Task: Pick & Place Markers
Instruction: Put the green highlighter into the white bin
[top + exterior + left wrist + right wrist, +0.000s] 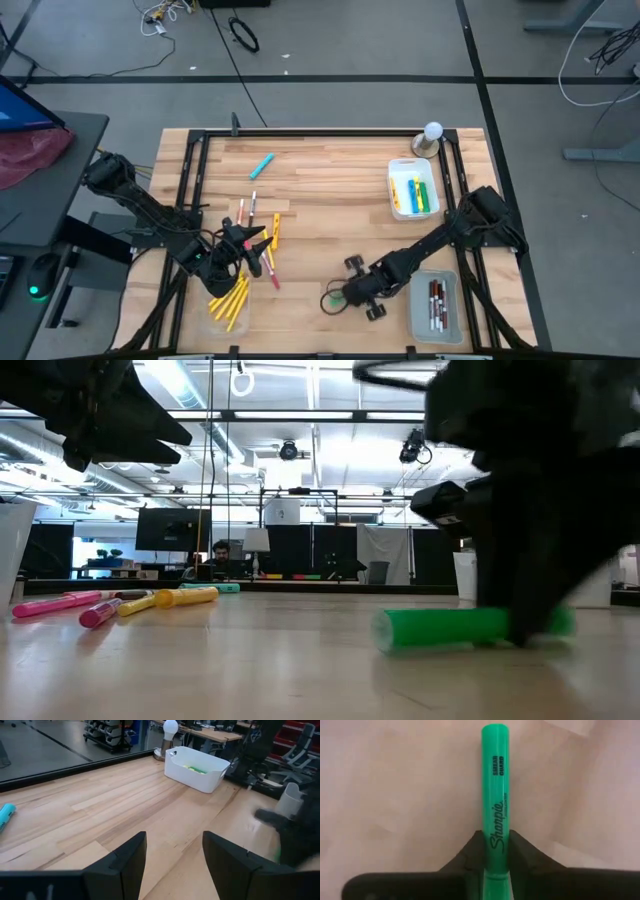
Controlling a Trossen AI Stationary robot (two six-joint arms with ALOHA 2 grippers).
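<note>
Two arms reach over the table [330,190] from above; the right gripper [345,294] sits low at the front. At table height, a green marker [450,627] lies flat. The left gripper [174,857] is spread, while the right wrist shows fingers [470,851] pinching that marker

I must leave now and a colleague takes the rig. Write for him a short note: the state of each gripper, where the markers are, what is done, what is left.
Right gripper: fingers closed around a green marker that lies on the table, near the front edge; not lifted.
Left gripper: open, empty, over the loose markers at front left.
Done: the white tray at back right holds yellow and green markers; the clear tray at front right holds white ones with dark or red caps.
Left: the green marker, a yellow pile at the front left edge, pink and white ones beside it, one light blue marker at the back.
</note>
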